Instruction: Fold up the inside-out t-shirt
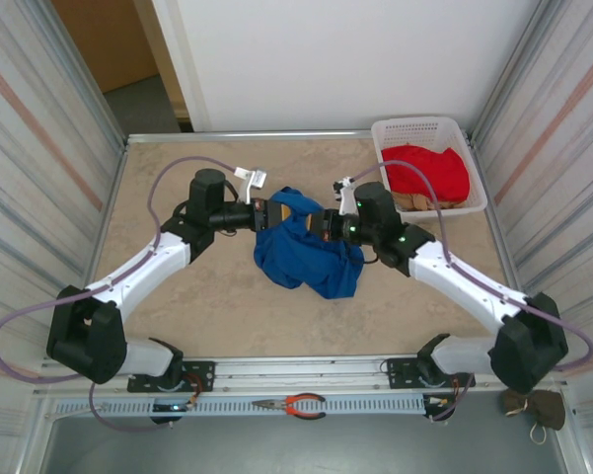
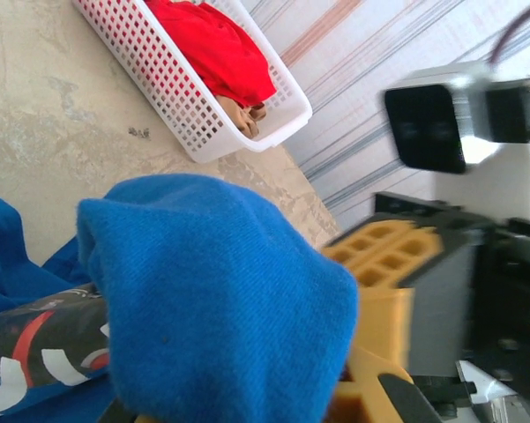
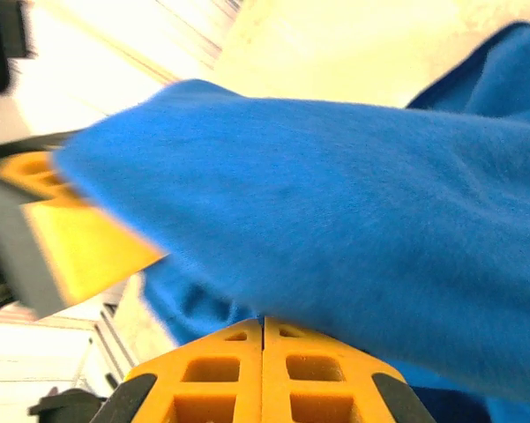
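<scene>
Left end effector (image 1: pixel 266 215) closed tight on a fold of the t-shirt (image 1: pixel 306 252). Right end effector (image 1: pixel 323 225) also closed, yellow pocketed fingers (image 3: pixel 238 370) pressed together, cloth over their tips, grip unclear. Two end effectors face each other. One beige stone-look counter (image 1: pixel 178 306) beneath. One royal-blue soft-knit shirt, crumpled, bunched between and below them, grey-red-white print showing. One white lattice plastic basket (image 1: pixel 419 126) beyond right end effector holds one red garment (image 1: pixel 429 173) and one tan cloth (image 1: pixel 409 202). One red-handled pliers (image 1: pixel 296 405) back by the arm bases.
</scene>
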`<action>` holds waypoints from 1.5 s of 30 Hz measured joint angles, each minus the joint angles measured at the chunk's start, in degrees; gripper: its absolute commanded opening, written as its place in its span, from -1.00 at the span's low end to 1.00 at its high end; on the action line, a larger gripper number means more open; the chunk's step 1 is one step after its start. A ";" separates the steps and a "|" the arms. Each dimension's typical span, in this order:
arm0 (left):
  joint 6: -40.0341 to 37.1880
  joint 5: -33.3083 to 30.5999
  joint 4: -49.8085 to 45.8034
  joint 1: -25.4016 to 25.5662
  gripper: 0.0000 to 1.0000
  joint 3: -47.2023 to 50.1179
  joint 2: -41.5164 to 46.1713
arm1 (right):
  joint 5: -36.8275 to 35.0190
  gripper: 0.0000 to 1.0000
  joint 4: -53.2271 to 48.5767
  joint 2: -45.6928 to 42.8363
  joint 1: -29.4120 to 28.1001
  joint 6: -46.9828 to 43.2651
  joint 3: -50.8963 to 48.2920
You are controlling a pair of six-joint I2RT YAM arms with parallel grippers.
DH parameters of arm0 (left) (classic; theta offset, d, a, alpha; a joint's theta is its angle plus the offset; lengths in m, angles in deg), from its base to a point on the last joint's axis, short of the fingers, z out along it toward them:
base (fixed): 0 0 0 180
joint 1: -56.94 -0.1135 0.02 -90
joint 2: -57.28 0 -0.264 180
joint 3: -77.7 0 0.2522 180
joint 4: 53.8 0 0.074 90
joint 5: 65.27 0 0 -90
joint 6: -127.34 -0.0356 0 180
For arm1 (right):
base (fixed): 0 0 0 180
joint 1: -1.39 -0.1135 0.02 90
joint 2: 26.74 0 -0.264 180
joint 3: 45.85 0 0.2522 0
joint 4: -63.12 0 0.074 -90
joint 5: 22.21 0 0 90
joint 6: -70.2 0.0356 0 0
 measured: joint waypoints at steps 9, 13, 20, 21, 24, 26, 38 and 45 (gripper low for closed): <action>-0.48 -3.52 -1.62 -2.16 0.58 -0.02 -0.79 | 0.13 -1.00 -2.89 -8.24 -0.81 0.02 6.23; -1.29 -5.66 -4.09 -4.72 0.76 0.02 0.26 | -0.70 -1.00 -3.67 -8.33 -2.58 -0.22 9.27; -2.69 -9.64 -5.46 -0.81 0.84 3.65 11.45 | -4.68 -1.00 -5.40 -6.91 -3.23 -0.39 10.58; -2.97 -9.92 -5.11 0.90 0.85 4.17 12.52 | -5.11 -1.00 -5.64 -6.21 -3.26 -0.39 10.58; -4.70 -11.06 -4.55 6.38 0.84 5.51 13.44 | -6.64 -1.00 -5.99 -4.09 -3.58 -0.39 10.58; -5.68 -12.00 -4.39 9.70 0.84 5.97 12.26 | -7.41 -1.00 -5.97 -2.62 -4.07 -0.35 10.56; -8.57 -21.94 -0.37 11.50 -1.00 10.58 4.70 | -9.31 -0.02 -5.62 -0.04 -7.37 1.18 9.44; -7.96 -21.53 -0.20 11.82 0.25 18.99 10.62 | -13.53 0.15 -10.58 -1.92 0.98 1.05 4.11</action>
